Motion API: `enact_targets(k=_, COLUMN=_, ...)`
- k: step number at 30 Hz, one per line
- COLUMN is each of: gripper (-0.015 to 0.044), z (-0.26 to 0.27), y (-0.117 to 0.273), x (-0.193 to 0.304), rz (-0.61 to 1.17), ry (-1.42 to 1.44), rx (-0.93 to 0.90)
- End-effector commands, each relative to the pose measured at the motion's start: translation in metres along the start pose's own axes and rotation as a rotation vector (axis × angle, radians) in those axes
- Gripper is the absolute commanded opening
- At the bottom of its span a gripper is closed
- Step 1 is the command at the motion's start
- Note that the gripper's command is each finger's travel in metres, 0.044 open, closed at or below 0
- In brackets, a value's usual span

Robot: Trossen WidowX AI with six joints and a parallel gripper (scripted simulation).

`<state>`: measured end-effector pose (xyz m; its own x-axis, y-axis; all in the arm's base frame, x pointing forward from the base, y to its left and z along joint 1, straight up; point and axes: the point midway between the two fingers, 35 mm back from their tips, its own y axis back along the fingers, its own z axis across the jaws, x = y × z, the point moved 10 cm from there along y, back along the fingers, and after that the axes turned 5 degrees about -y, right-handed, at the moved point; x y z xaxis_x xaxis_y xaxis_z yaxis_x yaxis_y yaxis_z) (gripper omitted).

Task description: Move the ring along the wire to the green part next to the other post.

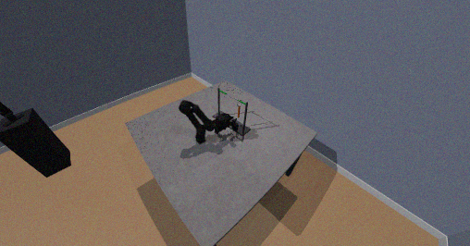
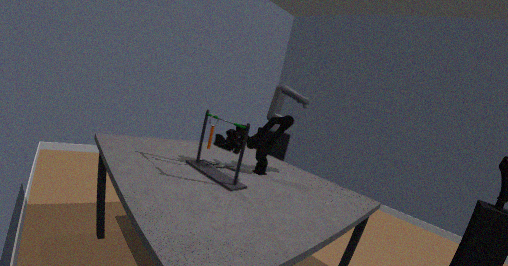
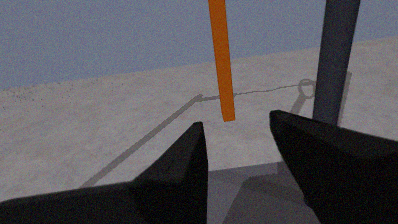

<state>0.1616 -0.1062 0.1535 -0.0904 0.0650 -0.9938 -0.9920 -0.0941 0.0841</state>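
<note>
The orange handle (image 1: 239,111) (image 2: 210,137) (image 3: 223,65) hangs upright below its small ring (image 2: 213,122) at a green wire part (image 1: 242,103) (image 2: 213,116). This is beside one post (image 1: 245,120) (image 2: 202,139) (image 3: 336,60). The other green part (image 1: 223,92) (image 2: 240,126) is at the far post (image 1: 219,103) (image 2: 242,155), with thin grey wire (image 1: 232,97) (image 2: 227,120) between. My gripper (image 3: 236,124) is partly open and empty. In the wrist view the handle's lower end shows between the fingertips, beyond them. The ring is out of the wrist view.
The posts stand on a dark base (image 2: 215,174) on the grey table (image 1: 208,180) (image 2: 280,220). The post near the handle rises just right of my right finger in the wrist view. Shadows of the frame and ring lie on the table behind it.
</note>
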Motion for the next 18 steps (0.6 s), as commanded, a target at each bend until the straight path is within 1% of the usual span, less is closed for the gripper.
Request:
enact_targets(k=1, gripper=0.0160, z=0.000, y=-0.004, x=-0.004, rz=-0.009, ry=-0.001, rx=0.004)
enact_targets(k=18, gripper=0.0160, z=-0.003, y=-0.026, x=-0.007, rz=-0.009, ry=0.000, rx=0.004)
